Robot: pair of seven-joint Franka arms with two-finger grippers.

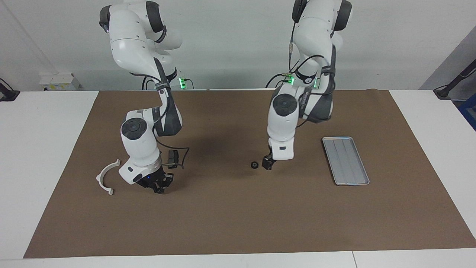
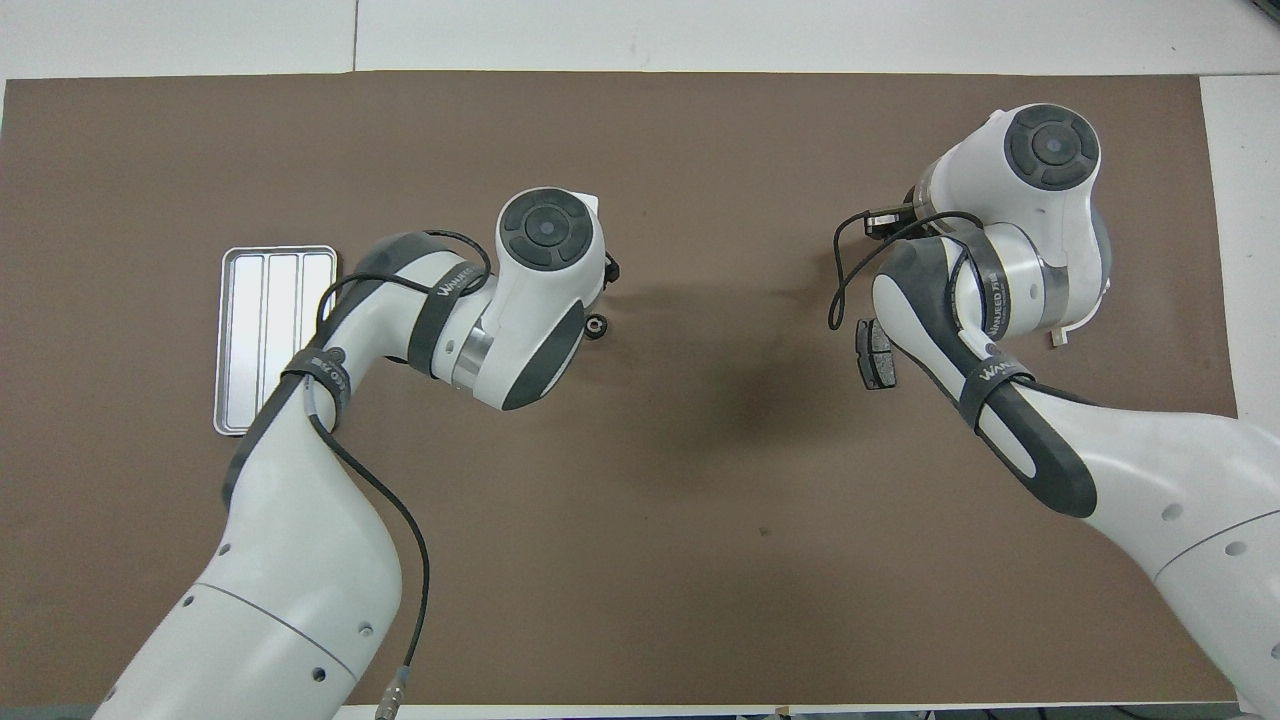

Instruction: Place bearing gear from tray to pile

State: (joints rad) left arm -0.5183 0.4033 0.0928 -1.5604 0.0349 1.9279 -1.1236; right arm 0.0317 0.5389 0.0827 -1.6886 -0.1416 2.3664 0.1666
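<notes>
The bearing gear (image 1: pixel 254 165), a small black ring, lies on the brown mat mid-table; it also shows in the overhead view (image 2: pixel 596 326). My left gripper (image 1: pixel 267 164) hangs just beside it on the tray's side, open and empty, not touching it. The silver-grey tray (image 1: pixel 346 160) is empty at the left arm's end (image 2: pixel 270 340). The pile at the right arm's end has a white arc (image 1: pixel 107 176) and one dark brake pad (image 2: pixel 874 352) showing. My right gripper (image 1: pixel 156 186) is nearly closed, low over the mat between the arc and the pad.
The brown mat (image 1: pixel 238 223) covers most of the white table. A black cable (image 2: pixel 845 270) loops from the right wrist over the mat near the brake pad. The right arm's wrist covers part of the white arc in the overhead view (image 2: pixel 1062 335).
</notes>
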